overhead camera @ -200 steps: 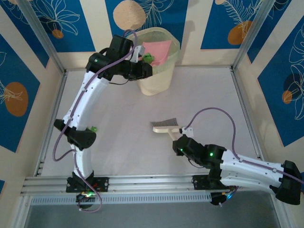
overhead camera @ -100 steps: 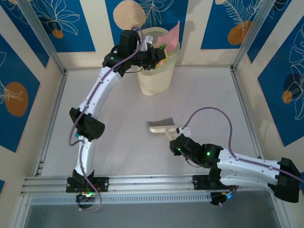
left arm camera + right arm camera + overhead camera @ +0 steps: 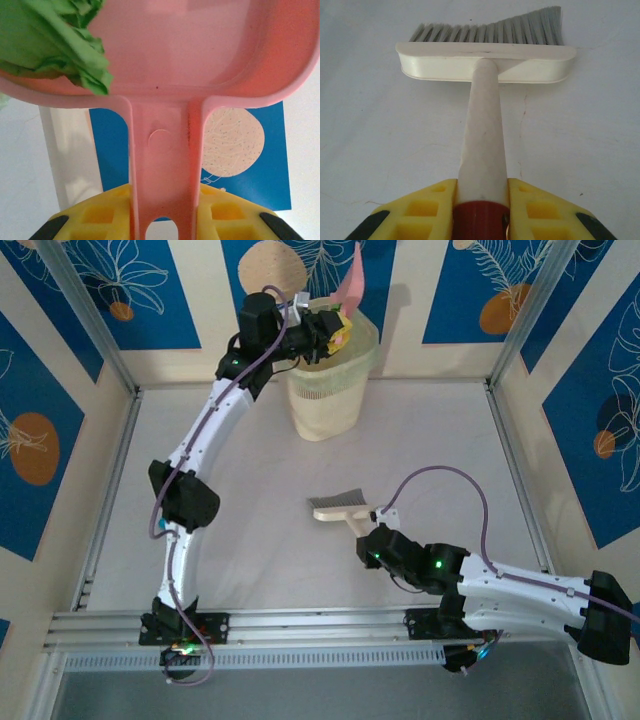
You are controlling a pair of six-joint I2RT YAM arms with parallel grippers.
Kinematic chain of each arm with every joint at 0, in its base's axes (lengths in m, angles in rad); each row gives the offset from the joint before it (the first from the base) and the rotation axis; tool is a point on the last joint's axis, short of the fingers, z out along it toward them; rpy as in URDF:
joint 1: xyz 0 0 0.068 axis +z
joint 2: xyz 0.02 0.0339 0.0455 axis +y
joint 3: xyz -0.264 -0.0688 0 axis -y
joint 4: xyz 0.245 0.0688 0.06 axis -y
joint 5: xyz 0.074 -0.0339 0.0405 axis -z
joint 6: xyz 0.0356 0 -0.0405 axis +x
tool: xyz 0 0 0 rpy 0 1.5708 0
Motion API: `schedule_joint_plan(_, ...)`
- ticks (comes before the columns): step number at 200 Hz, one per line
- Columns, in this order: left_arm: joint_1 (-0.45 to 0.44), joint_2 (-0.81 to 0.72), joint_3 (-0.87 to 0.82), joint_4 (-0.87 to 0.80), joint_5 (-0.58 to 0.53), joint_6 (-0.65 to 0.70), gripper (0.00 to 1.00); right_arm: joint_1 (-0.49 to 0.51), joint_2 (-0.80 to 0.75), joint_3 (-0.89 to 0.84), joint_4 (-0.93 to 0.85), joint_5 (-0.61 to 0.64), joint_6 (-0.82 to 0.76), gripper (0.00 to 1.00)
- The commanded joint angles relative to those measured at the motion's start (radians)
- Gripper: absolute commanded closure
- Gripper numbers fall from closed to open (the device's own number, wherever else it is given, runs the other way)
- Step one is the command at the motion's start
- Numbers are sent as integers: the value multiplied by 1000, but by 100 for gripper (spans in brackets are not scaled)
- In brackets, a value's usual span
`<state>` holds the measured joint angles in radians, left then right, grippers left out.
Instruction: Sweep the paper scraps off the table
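My left gripper [image 3: 335,328] [image 3: 162,220] is shut on the handle of the pink dustpan [image 3: 200,55], raised over the cream bin [image 3: 325,395] at the back; the pan [image 3: 352,280] stands tipped upward. Green paper scraps [image 3: 55,40] cling in the pan's upper left corner in the left wrist view. My right gripper [image 3: 372,537] [image 3: 481,210] is shut on the cream handle of the brush [image 3: 485,62], whose head with grey bristles [image 3: 342,505] lies on the table [image 3: 240,470] near the middle.
Aluminium rails [image 3: 300,625] edge the table at the front and sides. Blue-and-cream patterned walls [image 3: 450,290] close it in. The left arm [image 3: 200,450] stretches diagonally over the left half of the table.
The left arm has reached further over the bin and tilted the dustpan from flat to nearly upright. The right arm with the brush has shifted slightly left.
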<state>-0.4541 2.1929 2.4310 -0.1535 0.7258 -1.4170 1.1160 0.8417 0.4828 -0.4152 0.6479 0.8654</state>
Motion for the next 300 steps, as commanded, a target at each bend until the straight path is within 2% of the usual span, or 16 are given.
schedule_joint_plan(1,20,20,-29,153,20,-87,100,11,8,22,-41,-17,24,100)
schedule_joint_plan(37,22,32,-92,332,10,-210,100,12,31,33,-37,-13,24,100)
schedule_joint_plan(77,22,-9,-266,578,-54,-337,100,15,90,72,-38,-13,17,100)
schedule_joint_plan(121,22,-3,-327,704,-87,-416,100,26,137,92,-39,-9,24,100)
schedule_joint_plan(201,19,-3,-339,796,-92,-469,100,30,139,96,-54,12,32,100)
schedule_joint_plan(266,1,-73,-339,728,-27,-386,100,36,135,92,-59,25,41,100)
schedule_joint_plan(300,-28,-181,-414,677,37,-288,100,35,131,86,-46,28,36,100)
